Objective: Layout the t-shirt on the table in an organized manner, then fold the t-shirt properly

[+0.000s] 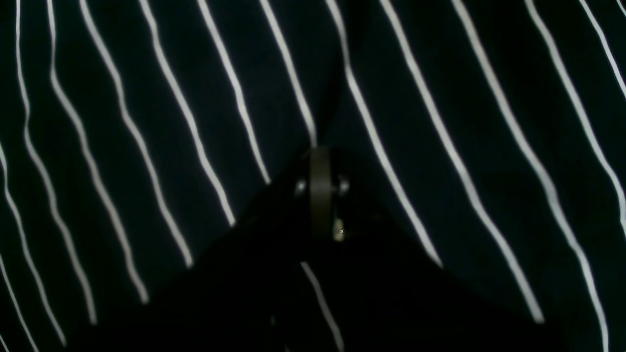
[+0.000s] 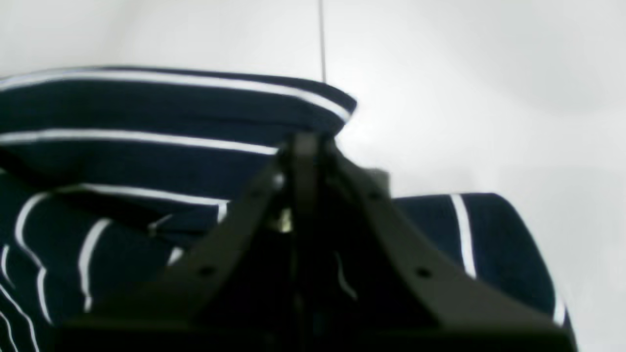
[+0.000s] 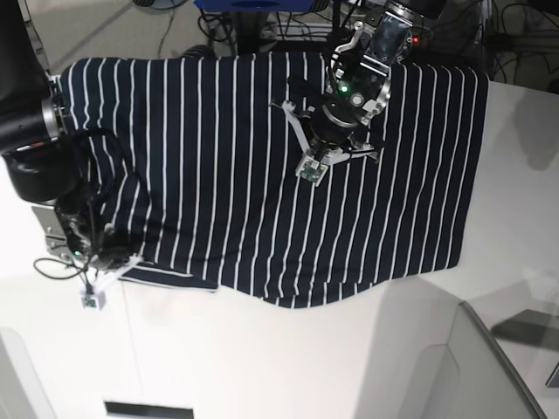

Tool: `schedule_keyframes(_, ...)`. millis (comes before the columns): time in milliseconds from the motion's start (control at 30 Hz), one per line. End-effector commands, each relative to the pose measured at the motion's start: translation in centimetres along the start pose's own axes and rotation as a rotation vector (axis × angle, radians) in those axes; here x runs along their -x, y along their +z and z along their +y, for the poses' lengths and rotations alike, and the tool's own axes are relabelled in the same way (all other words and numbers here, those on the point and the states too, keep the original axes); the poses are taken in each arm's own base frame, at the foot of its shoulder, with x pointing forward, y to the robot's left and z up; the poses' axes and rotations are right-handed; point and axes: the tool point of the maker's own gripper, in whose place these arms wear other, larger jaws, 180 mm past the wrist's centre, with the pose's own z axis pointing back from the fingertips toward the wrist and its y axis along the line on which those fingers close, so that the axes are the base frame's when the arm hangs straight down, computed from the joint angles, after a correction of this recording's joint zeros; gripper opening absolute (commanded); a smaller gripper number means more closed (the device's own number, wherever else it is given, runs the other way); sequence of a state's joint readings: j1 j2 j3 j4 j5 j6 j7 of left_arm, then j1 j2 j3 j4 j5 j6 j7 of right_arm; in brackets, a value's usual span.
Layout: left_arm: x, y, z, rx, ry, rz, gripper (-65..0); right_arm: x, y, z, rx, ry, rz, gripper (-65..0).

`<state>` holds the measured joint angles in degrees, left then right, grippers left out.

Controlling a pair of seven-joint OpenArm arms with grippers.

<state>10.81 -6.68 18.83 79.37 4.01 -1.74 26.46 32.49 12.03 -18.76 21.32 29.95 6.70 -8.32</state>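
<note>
**Striped t-shirt spread on white table, both arms on the cloth**

Right gripper point(image 3: 92, 262): at the left of the base view, low on the shirt's near-left corner. In the right wrist view its dark jaws meet at a point point(image 2: 303, 146) with striped cloth bunched around and under them; closed on the t-shirt's edge, as far as can be seen. A folded band of hem lies just beyond the tips, with bare table past it.

T-shirt point(image 3: 244, 166): dark navy with thin white stripes, laid broadly across the table point(image 3: 288, 367), filling most of the upper half of the base view. Left corner rumpled and lifted at the gripper; near hem uneven; right edge fairly straight.

Left gripper point(image 3: 336, 131): over the shirt's upper middle. The left wrist view shows its jaws drawn together point(image 1: 320, 188), pressed onto striped cloth that fills the view; whether any cloth is pinched cannot be told.

Table seam point(image 2: 322, 39): thin dark line running away from the hem.
</note>
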Motion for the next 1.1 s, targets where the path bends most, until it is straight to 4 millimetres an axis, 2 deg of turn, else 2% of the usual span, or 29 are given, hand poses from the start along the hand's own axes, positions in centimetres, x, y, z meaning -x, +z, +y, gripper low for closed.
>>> schedule_keyframes(0, 1.1, 0.1, 0.8, -0.018, -0.013, 0.043, -65.0, -3.4, 0.4, -0.7, 0.005, 0.003, -0.072, -64.2)
schedule_keyframes(167, 1.9, 0.3, 2.0, -0.035, -0.034, 0.056, -65.0, -6.7, 1.2, -2.8, 0.039, 0.009, -0.161, -63.8)
schedule_keyframes(400, 2.2, 0.6, 3.4, -0.056, -0.060, 0.062, -65.0, -11.7, 2.6, -4.5, 0.067, 0.017, -0.243, -63.6)
schedule_keyframes(500, 2.0, 0.6, 3.5, -0.058, -0.062, 0.058, -65.0, -13.8, 3.1, -4.4, 0.067, 0.020, -0.303, -63.2)
schedule_keyframes(633, 1.8, 0.5, 3.7, -0.062, -0.061, 0.055, -65.0, -14.8, 3.4, -4.3, 0.065, 0.022, -0.334, -63.0)
schedule_keyframes(767, 1.6, 0.5, 3.8, -0.063, -0.062, 0.052, -65.0, -16.9, 4.3, -4.2, 0.064, 0.026, -0.462, -63.0)
schedule_keyframes(900, 1.2, 0.7, 3.8, -0.065, -0.063, 0.044, -65.0, -18.1, 4.8, -4.1, 0.062, 0.031, -0.525, -63.0)
schedule_keyframes(1067, -1.2, 1.9, 6.7, -0.136, -0.014, -0.028, -65.0, -19.6, 5.1, -2.4, 0.043, 0.129, -0.544, -63.0)
